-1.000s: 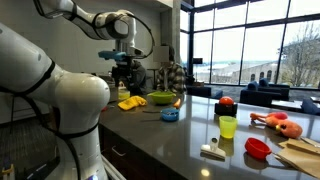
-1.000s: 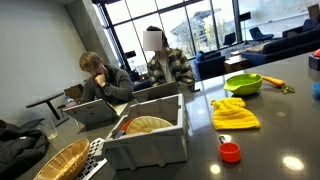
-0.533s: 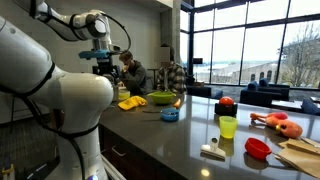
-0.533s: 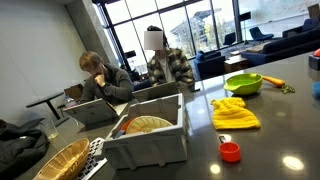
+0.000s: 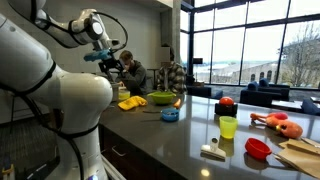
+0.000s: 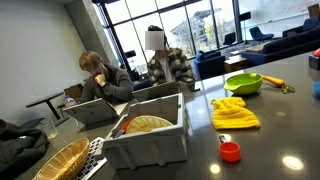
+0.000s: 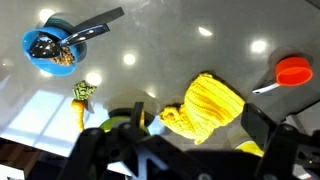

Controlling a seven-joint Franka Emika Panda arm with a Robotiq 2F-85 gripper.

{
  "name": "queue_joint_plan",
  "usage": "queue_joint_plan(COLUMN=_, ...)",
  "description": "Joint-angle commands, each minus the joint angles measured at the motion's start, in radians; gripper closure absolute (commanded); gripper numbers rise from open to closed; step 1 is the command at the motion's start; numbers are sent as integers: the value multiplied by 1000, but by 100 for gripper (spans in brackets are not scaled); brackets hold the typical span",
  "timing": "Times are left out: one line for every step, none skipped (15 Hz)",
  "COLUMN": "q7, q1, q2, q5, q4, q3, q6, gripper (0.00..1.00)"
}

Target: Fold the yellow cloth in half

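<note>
The yellow cloth [image 6: 234, 113] lies on the dark counter beside the lime-green bowl [image 6: 243, 83], fairly flat with a bunched end towards the bowl. It also shows in an exterior view [image 5: 131, 102] and in the wrist view [image 7: 210, 103]. My gripper [image 5: 109, 64] hangs high above the counter, well clear of the cloth. In the wrist view its two fingers [image 7: 198, 122] stand wide apart with nothing between them, and the cloth lies far below.
A blue bowl with a spoon [image 7: 52, 50], a small red scoop [image 7: 293, 72] and a carrot-like toy [image 7: 82, 104] lie around the cloth. A grey bin [image 6: 150, 135] and a wicker basket [image 6: 55, 162] stand nearby. A yellow-green cup [image 5: 228, 127] stands further along the counter. People sit behind it.
My arm has swung back and away from the cloth, with the gripper moving to the left in the exterior view. The cloth has not moved.
</note>
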Motion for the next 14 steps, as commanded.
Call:
queue_joint_plan(q7=13, q1=12, q2=8, q5=-18, q4=2, q3=-11, q6=5, gripper=0)
queue_joint_plan(q7=14, q1=11, q2=9, q5=-19, q4=2, q3=-11, q6=7, gripper=0)
queue_joint_plan(q7=14, q1=10, q2=9, q5=-19, q4=2, q3=-10, q6=8, gripper=0)
queue_joint_plan(q7=14, q1=10, q2=9, q5=-19, q4=2, q3=-10, q6=8, gripper=0)
queue_joint_plan(q7=14, q1=10, q2=9, q5=-19, q4=2, q3=-10, q6=8, gripper=0)
queue_joint_plan(q7=35, q1=9, q2=22, q5=-13, q4=12, q3=6, q6=15, gripper=0)
queue_joint_plan(q7=79, q1=9, q2=58, q5=2, q4=34, q3=44, q6=40, gripper=0)
queue_joint_plan(q7=120, q1=10, q2=103, q5=9, q4=69, q3=87, q6=54, gripper=0)
queue_joint_plan(q7=163, q1=9, q2=145, q5=9, q4=104, q3=131, q6=67, gripper=0)
queue_joint_plan(q7=209, q1=6, q2=195, q5=6, q4=147, q3=178, q6=84, gripper=0)
queue_joint_plan(q7=248, q1=-5, q2=235, q5=-11, q4=188, q3=220, q6=88, gripper=0)
queue_joint_plan(q7=290, q1=-31, q2=278, q5=-37, q4=237, q3=278, q6=89, gripper=0)
queue_joint_plan(q7=336, q1=-66, q2=326, q5=-70, q4=289, q3=340, q6=89, gripper=0)
queue_joint_plan(q7=376, q1=-108, q2=369, q5=-113, q4=346, q3=396, q6=69, gripper=0)
